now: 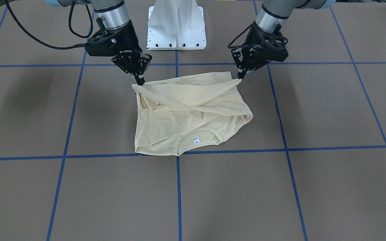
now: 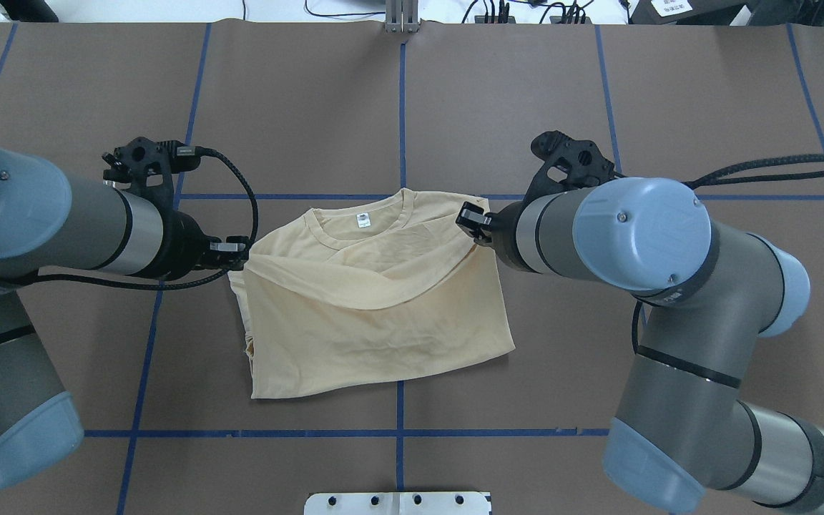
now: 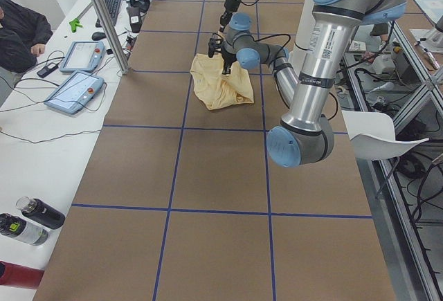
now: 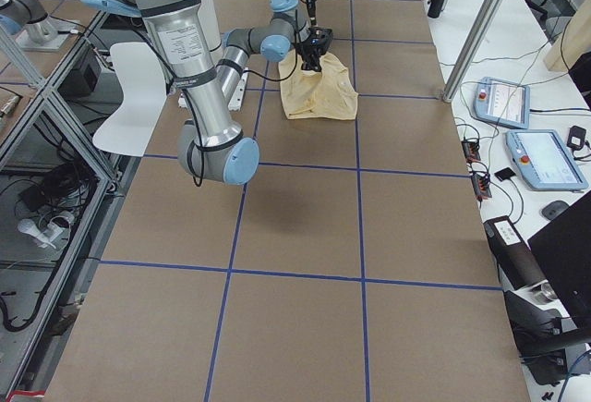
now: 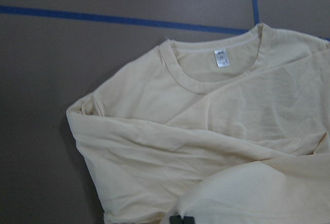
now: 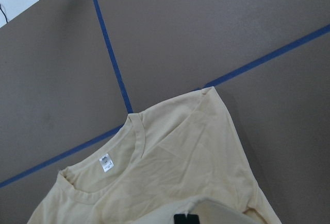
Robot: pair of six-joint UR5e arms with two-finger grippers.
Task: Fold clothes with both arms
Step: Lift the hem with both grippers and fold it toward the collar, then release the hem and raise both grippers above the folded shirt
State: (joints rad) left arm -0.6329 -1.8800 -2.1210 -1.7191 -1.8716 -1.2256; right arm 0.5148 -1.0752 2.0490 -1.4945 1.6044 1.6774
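The cream T-shirt [image 1: 186, 117] lies at the table's middle, print hidden, with its white neck label [image 1: 196, 140] on the side away from the robot. The hem half is lifted and folded over towards the collar [image 2: 358, 225]. My left gripper [image 1: 241, 76] is shut on one corner of the lifted edge, well above the table. My right gripper [image 1: 140, 82] is shut on the other corner. In the overhead view the left gripper [image 2: 237, 254] and the right gripper [image 2: 473, 222] flank the shirt [image 2: 376, 307]. Each wrist view shows the collar and closed fingertips pinching fabric at the bottom edge.
The white pedestal base [image 1: 176, 23] stands at the robot's side of the table. Blue tape lines [image 1: 178, 187] grid the brown tabletop. Control tablets [image 3: 76, 90] and bottles [image 3: 28, 221] lie on the side bench, where a person [image 3: 17, 31] sits.
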